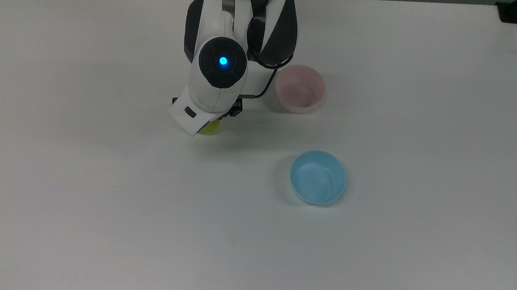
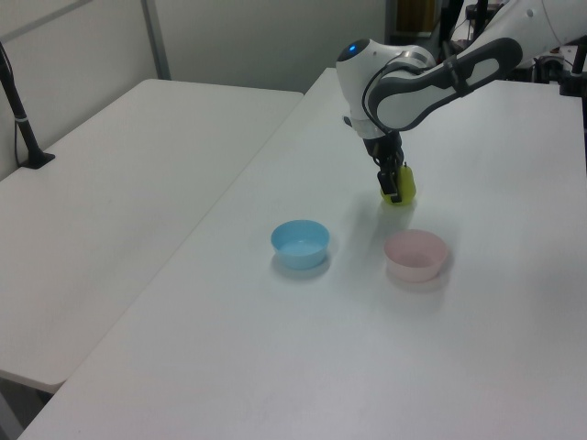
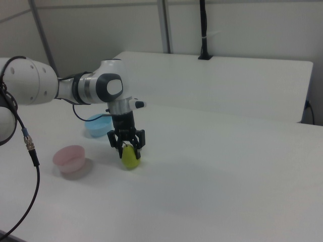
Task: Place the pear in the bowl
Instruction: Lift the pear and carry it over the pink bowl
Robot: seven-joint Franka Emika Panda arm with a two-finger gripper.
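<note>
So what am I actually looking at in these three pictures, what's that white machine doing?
It is a robot arm, filmed at one moment by three cameras: one above the white table, two off to the sides. Its end effector, a two-fingered claw, is lowered over a yellow-green pear standing on the table, with open fingers on either side of the pear's narrow top. Nothing is lifted yet. Two small bowls sit nearby, both empty: a pink bowl and a blue bowl. In the top view, the pink one lies to the pear's right.
</note>
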